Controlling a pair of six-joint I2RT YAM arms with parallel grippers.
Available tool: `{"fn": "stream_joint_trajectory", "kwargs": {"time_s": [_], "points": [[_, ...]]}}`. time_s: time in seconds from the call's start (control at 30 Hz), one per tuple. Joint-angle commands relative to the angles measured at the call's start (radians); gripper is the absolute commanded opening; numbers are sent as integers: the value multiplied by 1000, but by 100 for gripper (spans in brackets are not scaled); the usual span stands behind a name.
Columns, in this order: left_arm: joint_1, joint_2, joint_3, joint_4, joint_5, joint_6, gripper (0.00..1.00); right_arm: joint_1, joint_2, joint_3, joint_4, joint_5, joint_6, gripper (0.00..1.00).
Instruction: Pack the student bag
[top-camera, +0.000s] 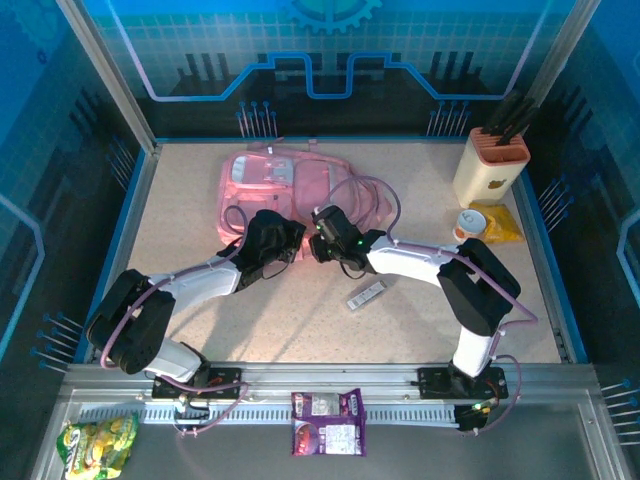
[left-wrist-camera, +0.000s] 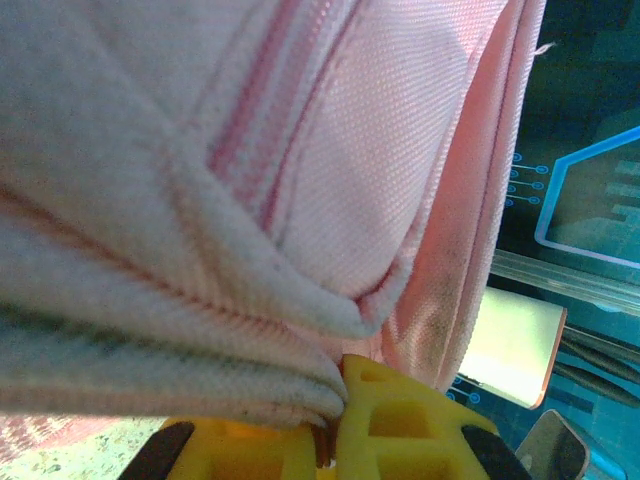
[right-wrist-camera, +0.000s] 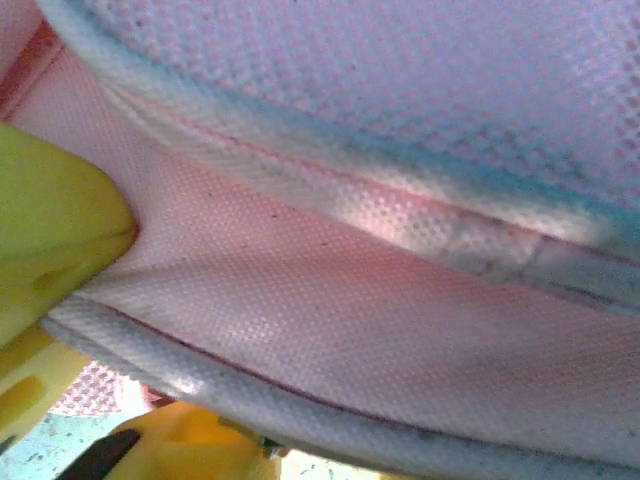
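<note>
The student bag (top-camera: 285, 185), a pink backpack, lies flat at the back middle of the table. My left gripper (top-camera: 270, 243) is at its near edge. In the left wrist view the yellow fingers (left-wrist-camera: 400, 420) are shut on a folded seam of the student bag (left-wrist-camera: 350, 180). My right gripper (top-camera: 330, 232) is close beside it on the same edge. In the right wrist view a band of the student bag (right-wrist-camera: 350, 320) runs between one yellow finger (right-wrist-camera: 60, 230) above and the other (right-wrist-camera: 190, 445) below, still closing on the cloth.
A tan knife block (top-camera: 490, 165) stands back right, with a yellow packet (top-camera: 500, 224) and a small round tub (top-camera: 468, 224) in front of it. A silver wrapped bar (top-camera: 366, 294) lies mid-table. A purple snack pack (top-camera: 328, 422) and a green-yellow bag (top-camera: 97, 443) lie on the front ledge.
</note>
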Motion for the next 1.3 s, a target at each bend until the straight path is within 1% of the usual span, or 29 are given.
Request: {"fn": "stream_joint_trajectory", "kwargs": {"time_s": [0.0, 0.07, 0.17, 0.23, 0.27, 0.33, 0.43, 0.5, 0.6, 0.73, 0.83, 0.9, 1.03, 1.17, 1.27], "points": [[-22, -29, 46, 29, 48, 33, 0, -8, 0, -17, 117, 54, -46, 25], [-21, -33, 46, 18, 43, 39, 0, -6, -12, -35, 148, 34, -65, 25], [-20, -41, 45, 4, 37, 48, 0, -3, -33, -55, 173, 18, -102, 21], [-20, -45, 42, 0, 30, 53, 0, -5, -41, -52, 146, 31, -101, 17], [-19, -47, 40, -3, 25, 56, 0, -4, -45, -49, 128, 42, -101, 13], [-14, -51, 37, -6, 22, 62, 0, -6, -58, -50, 91, 66, -98, 8], [-2, -60, 33, -19, 24, 71, 0, -15, -83, -75, 67, 84, -88, 2], [9, -69, 25, -24, 25, 79, 0, -19, -98, -83, 35, 83, -87, 0], [35, -96, 16, -50, 33, 100, 0, -28, -121, -96, -23, 80, -80, 0], [69, -140, 6, -97, 41, 135, 0, -68, -159, -131, -72, 32, -72, 0], [101, -155, 9, -122, 74, 165, 0, -97, -179, -136, -119, 21, -86, 0], [127, -158, 8, -129, 97, 178, 0, -124, -191, -139, -151, 16, -88, 0], [183, -170, 18, -169, 140, 249, 0, -209, -230, -162, -189, -66, -77, 0], [258, -177, 42, -236, 190, 350, 0, -217, -239, -134, -297, -76, -114, 0], [311, -154, 82, -273, 254, 426, 0, -198, -249, -131, -319, -163, -177, 0]]}}
